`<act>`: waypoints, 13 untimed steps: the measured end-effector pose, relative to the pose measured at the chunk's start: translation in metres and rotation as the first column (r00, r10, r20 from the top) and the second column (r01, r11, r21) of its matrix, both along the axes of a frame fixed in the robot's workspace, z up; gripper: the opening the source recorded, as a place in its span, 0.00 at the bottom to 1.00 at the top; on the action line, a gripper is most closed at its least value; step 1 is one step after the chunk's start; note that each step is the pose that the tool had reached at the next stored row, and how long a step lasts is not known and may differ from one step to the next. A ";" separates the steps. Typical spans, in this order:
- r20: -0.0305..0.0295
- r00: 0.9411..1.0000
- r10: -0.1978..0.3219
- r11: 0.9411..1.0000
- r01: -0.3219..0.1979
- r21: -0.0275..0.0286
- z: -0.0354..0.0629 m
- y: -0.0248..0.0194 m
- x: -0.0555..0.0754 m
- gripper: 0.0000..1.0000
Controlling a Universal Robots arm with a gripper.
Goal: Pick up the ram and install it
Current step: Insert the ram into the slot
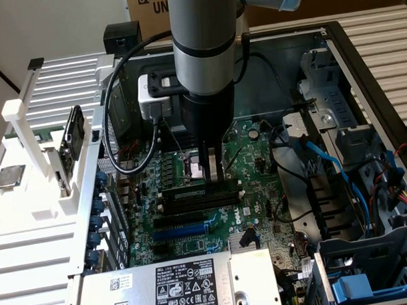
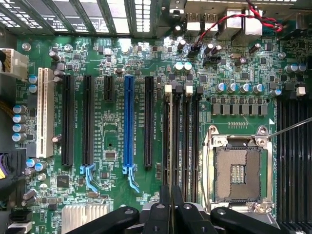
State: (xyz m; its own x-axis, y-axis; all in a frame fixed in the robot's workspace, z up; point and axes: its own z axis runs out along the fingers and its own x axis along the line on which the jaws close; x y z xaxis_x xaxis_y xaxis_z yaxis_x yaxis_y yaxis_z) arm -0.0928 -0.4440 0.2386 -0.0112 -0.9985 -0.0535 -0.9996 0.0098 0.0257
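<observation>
Claw (image 1: 211,171) sits low over the motherboard (image 1: 186,243), centre of the exterior view. On the wrist view I read the jaws as narrow, pinching the ram (image 2: 169,136). It stands edge-on at 1 of 4 black memory slots (image 2: 197,141) beside the CPU socket (image 2: 238,168). Seating: cannot tell.

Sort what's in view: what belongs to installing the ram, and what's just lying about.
Job: gripper; ram, edge-on in its grip; black memory slots.
Just there: blue connector slot; empty processor socket; power supply; blue cables.
</observation>
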 end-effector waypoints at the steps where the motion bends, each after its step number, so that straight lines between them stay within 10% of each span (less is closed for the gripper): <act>1: 0.000 1.000 0.000 1.000 0.000 0.000 -0.0001 0.0000 0.000 0.13; 13: 0.000 1.000 0.000 1.000 0.000 0.000 -0.0024 -0.0002 0.000 0.13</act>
